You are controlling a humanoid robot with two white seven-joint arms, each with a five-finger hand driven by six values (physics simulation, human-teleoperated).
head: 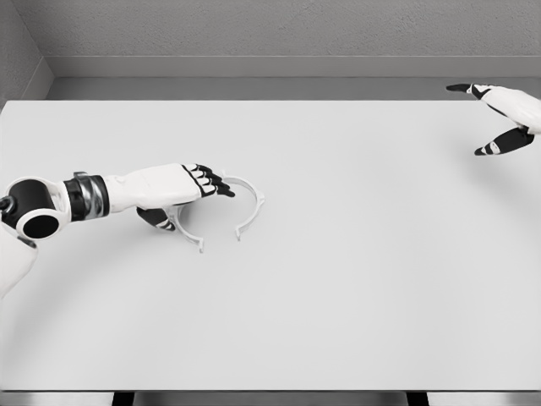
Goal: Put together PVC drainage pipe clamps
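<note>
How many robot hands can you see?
2. The left robot hand is over the white clamp ring left of the table's middle; the right robot hand is open at the far right.

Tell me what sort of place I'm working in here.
Likely a bare simulated test bench, not a real workshop: a plain white table, flat grey walls behind it, and only a white clamp piece under the left hand. The right hand hovers at the far right edge.
</note>
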